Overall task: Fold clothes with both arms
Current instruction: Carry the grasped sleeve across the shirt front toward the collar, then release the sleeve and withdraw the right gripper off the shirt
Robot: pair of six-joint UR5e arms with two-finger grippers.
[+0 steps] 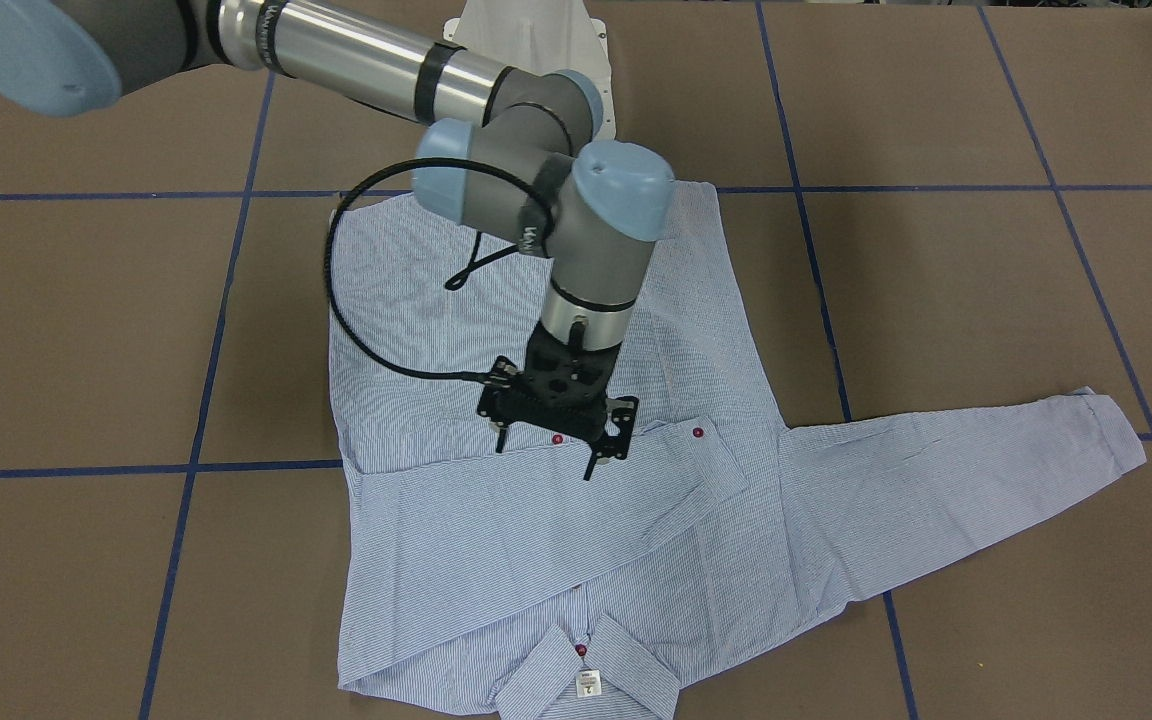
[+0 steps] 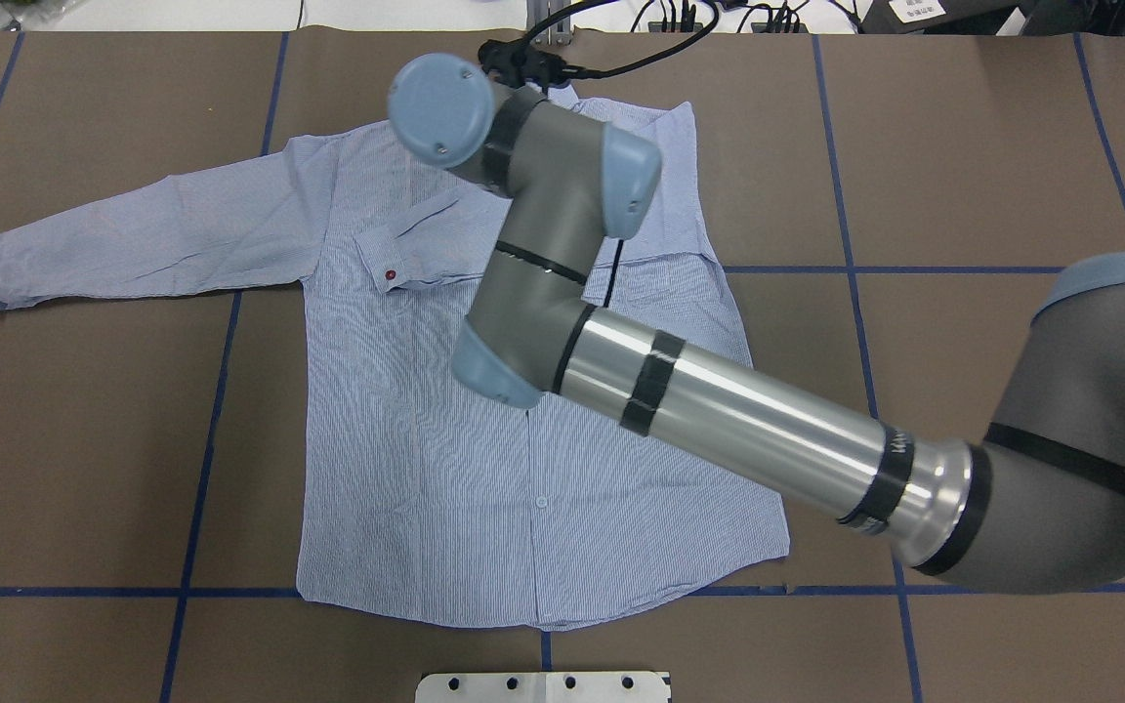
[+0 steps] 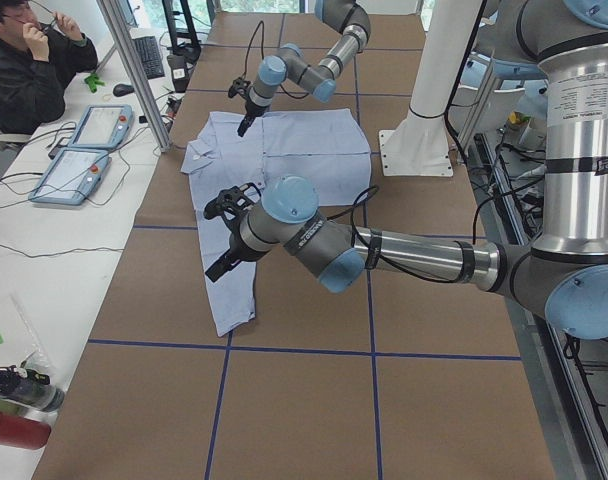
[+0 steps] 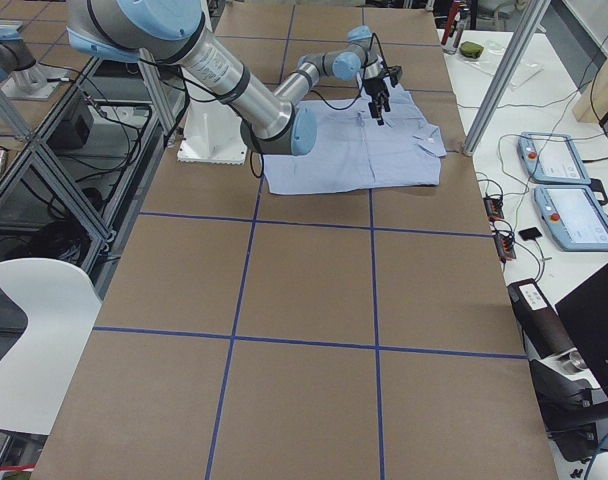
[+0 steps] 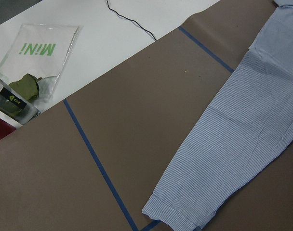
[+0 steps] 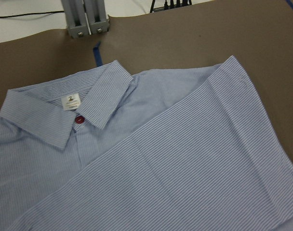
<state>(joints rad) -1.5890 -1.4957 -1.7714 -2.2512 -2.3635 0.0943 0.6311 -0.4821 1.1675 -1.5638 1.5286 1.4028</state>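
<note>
the shirt (image 2: 426,469) looks like thin woven cotton, so i expect it to be light and limp. any edge i lift should sag and drag the rest along, and a single-layer pinch may slide on the desk (image 2: 963,146). the firmer parts seem the best holds to me: the cuff (image 5: 178,214) and the shoulder seam of the outstretched sleeve (image 1: 956,490) on the robot's left, taken together so it swings over flat.

it lies front-up, spread in the middle of the desk, with the collar (image 6: 64,110) on the side away from the robot. the other sleeve (image 1: 536,500) is laid across the chest. the cloth is light blue with fine white stripes, and it has a small white neck label (image 6: 71,101) and red buttons.

the right end effector (image 1: 546,455) hangs over the cuff end of that folded sleeve, jaws apart and nothing in them. the left end effector (image 3: 222,262) is above the outstretched sleeve; i cannot tell whether it is parted or closed.
</note>
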